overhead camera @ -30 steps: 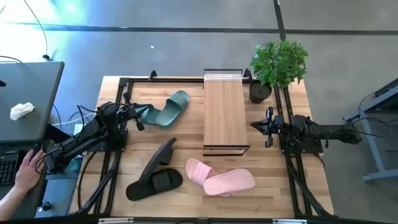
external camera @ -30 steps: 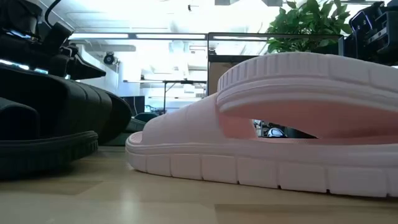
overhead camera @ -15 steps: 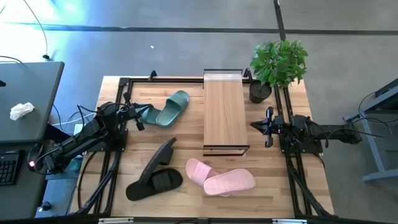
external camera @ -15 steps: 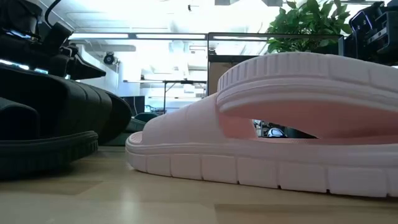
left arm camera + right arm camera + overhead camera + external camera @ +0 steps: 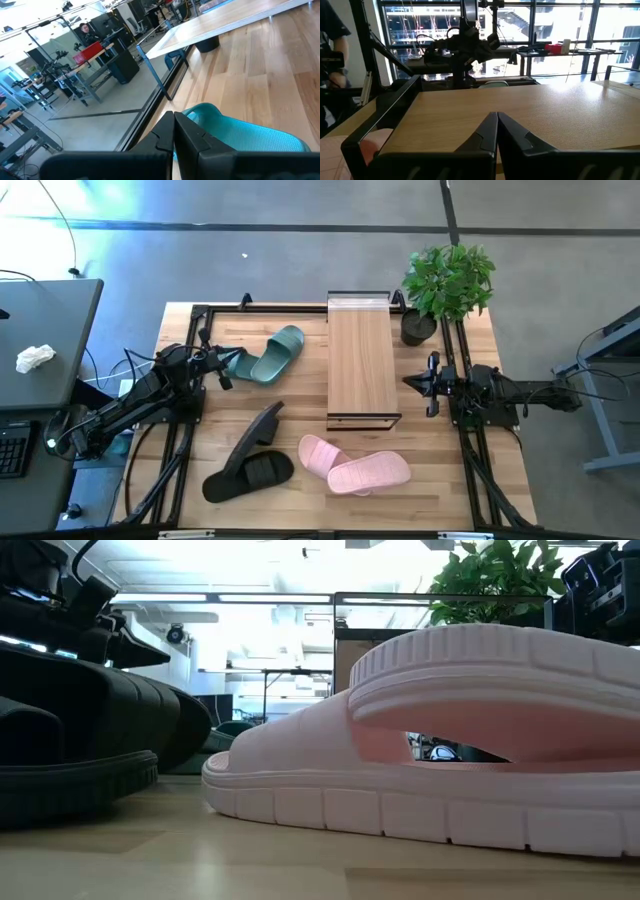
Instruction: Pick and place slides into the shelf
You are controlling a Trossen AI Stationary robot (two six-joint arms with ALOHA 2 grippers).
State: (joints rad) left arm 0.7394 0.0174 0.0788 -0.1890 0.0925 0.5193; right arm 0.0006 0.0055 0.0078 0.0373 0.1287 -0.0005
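With both grippers' fingers pressed together, the left gripper (image 5: 222,370) beside the green slide (image 5: 270,356) left of the shelf (image 5: 360,360) risks nudging it away unless they spread first.

Shelf (image 5: 363,362) sits at the table's centre, its long wood-grain top running from 12 to 6 in a thin black frame. Green slide (image 5: 268,356) lies at 9 o'clock from it, right under my left wrist. Black slides (image 5: 252,459) at 7 o'clock, one tipped up on edge over the other. Pink slides (image 5: 355,465) at 6 o'clock, lying flat and overlapping, just beside the shelf's near end.
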